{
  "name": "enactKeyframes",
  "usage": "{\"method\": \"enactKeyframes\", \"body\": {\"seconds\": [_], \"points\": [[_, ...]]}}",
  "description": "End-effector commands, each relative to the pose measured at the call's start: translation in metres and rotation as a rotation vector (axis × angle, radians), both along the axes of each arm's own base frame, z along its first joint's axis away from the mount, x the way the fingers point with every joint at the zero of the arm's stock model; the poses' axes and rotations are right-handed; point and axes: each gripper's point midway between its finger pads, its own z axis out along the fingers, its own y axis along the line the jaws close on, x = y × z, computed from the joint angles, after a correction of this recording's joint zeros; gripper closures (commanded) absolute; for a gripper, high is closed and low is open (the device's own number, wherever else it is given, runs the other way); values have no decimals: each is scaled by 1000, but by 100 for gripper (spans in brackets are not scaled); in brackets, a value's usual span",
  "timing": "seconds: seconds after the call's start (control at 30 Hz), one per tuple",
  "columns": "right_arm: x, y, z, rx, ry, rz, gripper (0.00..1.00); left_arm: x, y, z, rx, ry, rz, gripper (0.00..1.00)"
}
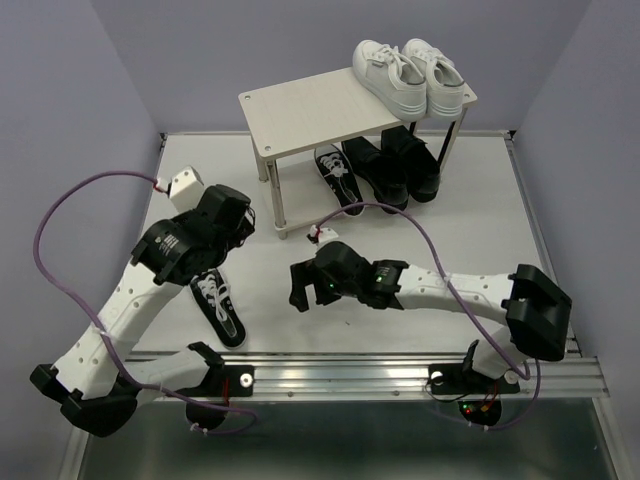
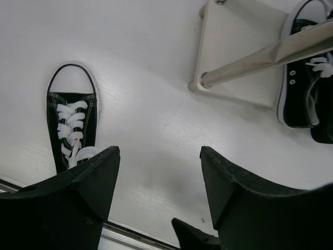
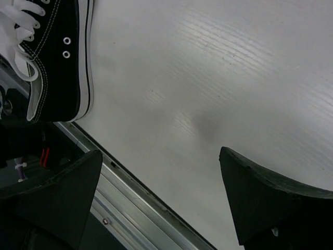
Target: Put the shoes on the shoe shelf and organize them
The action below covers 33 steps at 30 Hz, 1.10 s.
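The white table (image 1: 480,230) carries the shoe shelf (image 1: 340,110), which stands at its far side. On the right end of the shelf's top board, the two white sneakers (image 1: 410,75) sit close side by side; the rest of this board is bare. Under the top board, toward the shelf's right side, the pair of black loafers (image 1: 400,165) stands together. Just left of them, also under the top board, lies one small black canvas sneaker (image 1: 337,175).

The second canvas sneaker (image 1: 218,305) is not on the shelf. It lies flat on the table, well in front of the shelf and left of it.

The left gripper (image 2: 158,156) hangs between this sneaker and the shelf's front left leg (image 2: 270,54), fingers spread wide with nothing between them. The right gripper (image 3: 158,156) is low over bare table in front of the shelf, also spread wide and holding nothing.
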Motion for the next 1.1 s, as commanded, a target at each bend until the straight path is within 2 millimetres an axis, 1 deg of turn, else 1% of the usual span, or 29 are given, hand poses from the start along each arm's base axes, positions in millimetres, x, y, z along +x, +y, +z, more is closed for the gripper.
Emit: {"method": "enactKeyframes", "body": {"seconds": [0.0, 0.03, 0.07, 0.13, 0.17, 0.23, 0.27, 0.3, 0.33, 0.37, 0.4, 0.43, 0.47, 0.5, 0.53, 0.57, 0.63, 0.67, 0.7, 0.73, 0.77, 0.8, 0.83, 0.87, 0.93, 0.97, 1.0, 1.03, 1.07], "points": [[-7, 57, 40, 161, -38, 71, 0, 13, 4, 51, 44, -110, -56, 26], [-11, 62, 39, 158, -37, 84, 0, 15, 0, 56, 35, -119, -75, 26], [-14, 67, 38, 156, -40, 94, 0, 17, -2, 68, 25, -149, -93, 26], [-21, 80, 37, 160, -38, 119, 0, 18, -6, 76, 13, -170, -119, 26], [-21, 85, 39, 170, -38, 126, 0, 18, -9, 82, 3, -188, -143, 26], [-29, 99, 37, 171, -37, 153, 0, 16, -11, 89, -13, -208, -162, 26], [-29, 102, 35, 169, -36, 157, 0, 15, -10, 92, -16, -217, -163, 26], [-33, 108, 34, 170, -35, 171, 0, 14, -9, 93, -16, -221, -165, 26], [-37, 114, 25, 154, -24, 187, 0, 11, -7, 96, -23, -230, -163, 26], [-36, 121, 28, 164, -28, 195, 0, 10, -5, 96, -22, -230, -162, 26], [-41, 127, 27, 161, -29, 212, 0, 9, -4, 97, -24, -232, -157, 25], [-48, 133, 25, 155, -27, 231, 0, 7, -2, 98, -25, -237, -151, 25], [-45, 140, 21, 147, -31, 236, 1, 5, 1, 98, -22, -232, -145, 26], [-51, 146, 19, 143, -31, 252, 1, 3, 2, 97, -21, -231, -141, 25], [-50, 150, 17, 140, -32, 255, 1, 2, 3, 98, -26, -235, -135, 25], [-53, 155, 12, 128, -30, 265, 1, 1, 4, 95, -24, -230, -135, 25], [-50, 165, 4, 116, -23, 262, 2, -1, 5, 94, -33, -231, -131, 25], [-52, 172, -3, 109, -22, 259, 3, -2, 5, 90, -30, -223, -131, 25], [-51, 172, -3, 108, -24, 257, 5, -2, 6, 89, -31, -223, -131, 25], [-50, 178, -10, 101, -18, 255, 10, -3, 6, 88, -34, -224, -131, 25], [-49, 180, -15, 87, -15, 255, 16, -3, 6, 86, -36, -222, -130, 25], [-48, 180, -21, 71, -14, 253, 27, -4, 6, 83, -36, -217, -131, 25], [-47, 185, -28, 58, -9, 251, 33, -4, 6, 83, -38, -219, -130, 25], [-47, 184, -34, 40, -3, 252, 46, -5, 7, 83, -39, -218, -128, 25], [-47, 184, -43, 24, 5, 251, 58, -6, 8, 84, -43, -224, -124, 25], [-46, 183, -46, 15, 4, 250, 62, -7, 9, 84, -46, -226, -123, 25], [-46, 182, -47, 8, 4, 247, 73, -8, 9, 85, -47, -230, -122, 25], [-50, 183, -40, 15, -7, 252, 82, -9, 11, 85, -48, -234, -118, 25], [-47, 178, -37, 10, -19, 235, 92, -9, 12, 85, -47, -235, -116, 25]]}}
